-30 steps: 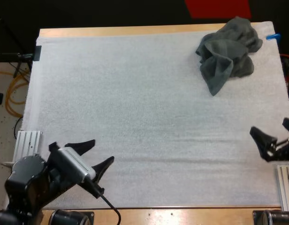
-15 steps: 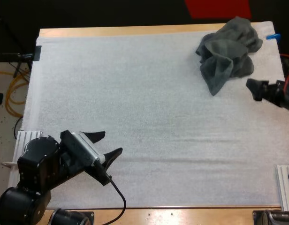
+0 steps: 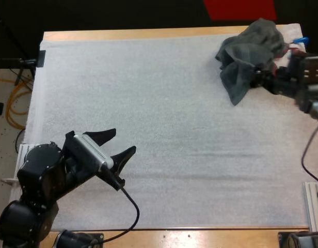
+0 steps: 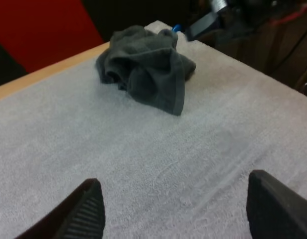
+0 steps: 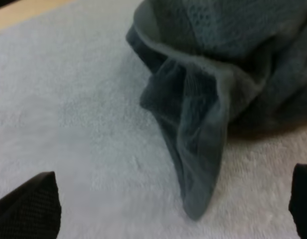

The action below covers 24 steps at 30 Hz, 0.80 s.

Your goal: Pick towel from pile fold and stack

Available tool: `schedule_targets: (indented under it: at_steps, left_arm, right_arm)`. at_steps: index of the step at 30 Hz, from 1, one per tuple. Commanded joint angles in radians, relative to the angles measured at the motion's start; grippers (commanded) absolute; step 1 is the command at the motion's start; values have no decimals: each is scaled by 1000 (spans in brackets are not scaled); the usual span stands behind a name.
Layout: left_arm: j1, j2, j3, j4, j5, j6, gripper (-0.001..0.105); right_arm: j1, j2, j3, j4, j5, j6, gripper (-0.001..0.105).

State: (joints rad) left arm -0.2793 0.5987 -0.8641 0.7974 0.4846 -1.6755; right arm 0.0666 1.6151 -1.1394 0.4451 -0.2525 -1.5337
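A crumpled dark grey-green towel lies on the white mat at its far right corner. My right gripper is at the towel's near right side, pointing left at it. In the right wrist view its fingers stand apart, open, around a hanging fold of the towel, with my right gripper touching nothing. My left gripper hovers open over the mat's near left part, far from the towel. The left wrist view looks across the mat from my left gripper to the towel, with the other arm's gripper just to the right of it.
The wooden table edge runs along the far side behind the towel. A metal rail sits at the mat's near left edge and another at the near right.
My right arm has swung from the near right edge up to the towel at the far right. My left arm has moved slightly forward and right, gripper still open.
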Motion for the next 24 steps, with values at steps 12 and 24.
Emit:
schedule_targets:
  at_steps: [12,24]
  left_arm:
    - [-3,29,-5,-18,29,-49,60]
    - [-3,29,-5,-18,78,-55,60]
  right_arm:
    - [8,281,-140,-45,25,125,47]
    - [8,195,-172,-44,-81,147,0]
